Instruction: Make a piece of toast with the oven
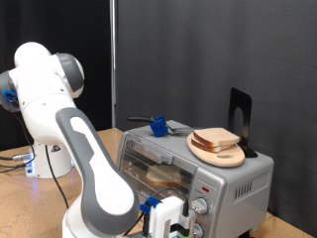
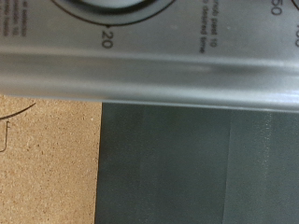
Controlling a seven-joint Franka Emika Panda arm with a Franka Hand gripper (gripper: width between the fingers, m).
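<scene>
Inside the oven [image 1: 188,171], behind the glass door, on the wire rack: a pale slab that looks like the piece of toast [image 1: 163,177], though dim. Door apparently closed. On the oven's roof, a round wooden plate [image 1: 218,151] bearing two more slices [image 1: 216,139]; beside it a blue-handled tool [image 1: 158,125] and a black stand [image 1: 241,119]. Down at the knob panel, at the exterior view's bottom: the pincer [image 1: 181,224], close against the dials. Fingers' spread impossible to tell. Wrist view topped by the rim of a timer dial [image 2: 103,11] marked 20, above the counter [image 2: 47,163]. Judged: loading done, timer setting in hand, toasting left.
</scene>
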